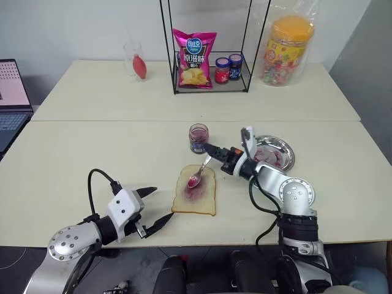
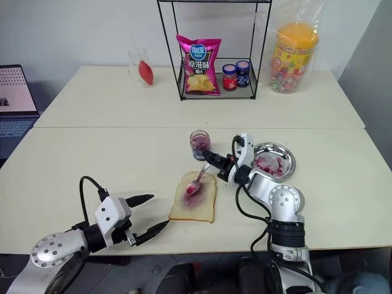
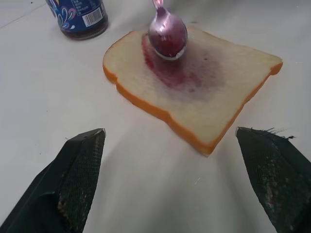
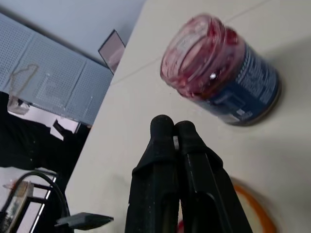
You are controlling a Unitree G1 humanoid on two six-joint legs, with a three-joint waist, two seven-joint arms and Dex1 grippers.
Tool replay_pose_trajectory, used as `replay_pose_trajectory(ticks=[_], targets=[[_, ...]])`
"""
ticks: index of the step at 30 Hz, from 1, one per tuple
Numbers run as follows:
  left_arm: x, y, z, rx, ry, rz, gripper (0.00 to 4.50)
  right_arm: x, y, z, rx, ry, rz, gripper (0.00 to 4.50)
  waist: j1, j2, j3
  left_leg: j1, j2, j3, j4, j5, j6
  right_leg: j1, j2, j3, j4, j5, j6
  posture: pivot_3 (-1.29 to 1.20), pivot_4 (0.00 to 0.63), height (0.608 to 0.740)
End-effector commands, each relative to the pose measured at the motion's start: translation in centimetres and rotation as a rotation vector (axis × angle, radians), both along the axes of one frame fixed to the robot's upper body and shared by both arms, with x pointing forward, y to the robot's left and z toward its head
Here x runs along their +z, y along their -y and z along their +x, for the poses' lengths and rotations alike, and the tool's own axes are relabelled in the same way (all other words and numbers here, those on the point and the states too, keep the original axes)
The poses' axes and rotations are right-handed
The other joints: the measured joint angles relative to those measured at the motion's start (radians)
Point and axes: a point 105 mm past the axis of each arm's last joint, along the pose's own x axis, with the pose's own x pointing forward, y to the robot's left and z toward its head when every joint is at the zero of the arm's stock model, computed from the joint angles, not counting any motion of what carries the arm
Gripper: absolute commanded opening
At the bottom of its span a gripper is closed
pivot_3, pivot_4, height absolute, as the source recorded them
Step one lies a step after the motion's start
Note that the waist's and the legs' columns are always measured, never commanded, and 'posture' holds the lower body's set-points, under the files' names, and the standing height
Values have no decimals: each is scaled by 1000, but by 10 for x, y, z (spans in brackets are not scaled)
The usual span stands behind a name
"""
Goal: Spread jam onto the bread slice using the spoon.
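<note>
Bread slice [image 1: 195, 192] lies flat on the cream table [image 1: 73, 159], near the front edge, with a purple smear of jam at its centre. Spoon [image 1: 198, 175] slants down over it, its stained bowl resting on or just above the smear; contact cannot be told. The handle runs up and to the right into the right gripper [image 1: 211, 149], whose 2 black fingers are pressed together around it, pointing toward the robot's left.

Jam jar [image 1: 198, 138], open, with a blue label and red-smeared glass, stands just behind the bread and close to the right gripper's fingertips. Round steel plate [image 1: 288, 160], smeared with jam, sits to the right of the jar, partly behind the right arm.

Left gripper [image 1: 152, 208] hangs low, just left of the bread's near corner, its 2 fingers spread wide and grasping nothing; in the left wrist view the bread lies beyond the gap between them, untouched.

At the back, a black wire rack [image 1: 211, 73] holds a pink chip bag [image 1: 193, 58] and 2 small lidded jars [image 1: 228, 68]. A big candy tub [image 1: 285, 50] with an orange lid stands to its right, a clear cup [image 1: 135, 60] to its left. A laptop [image 1: 12, 98] sits at far left.
</note>
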Motion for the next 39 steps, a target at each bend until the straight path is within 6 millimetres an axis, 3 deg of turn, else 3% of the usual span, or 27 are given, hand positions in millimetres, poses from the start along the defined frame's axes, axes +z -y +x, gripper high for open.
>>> replay_pose_trajectory(ticks=[1,6,11,22,39], targets=[[6,2,-1,-11,36,-2,4500,1,11,2,-19,32,-7,9,4,0,0,0,0,0,0,0,0,0,0,0,0,0,0,0,150,740],[3,1,-3,-9,29,-6,4500,0,34,2,-35,36,-61,9,4,0,0,0,0,0,0,0,0,0,0,0,0,0,0,0,150,740],[2,3,-3,-13,30,-9,4500,12,42,2,-30,77,-81,9,6,0,0,0,0,0,0,0,0,0,0,0,0,0,0,0,150,740],[5,3,-2,-11,37,-14,4500,50,35,-7,7,137,27,9,1,0,0,0,0,0,0,0,0,0,0,0,0,0,0,0,150,740],[18,5,-5,-44,28,-48,4500,64,26,-22,60,230,14,9,-1,0,0,0,0,0,0,0,0,0,0,0,0,0,0,0,150,740]])
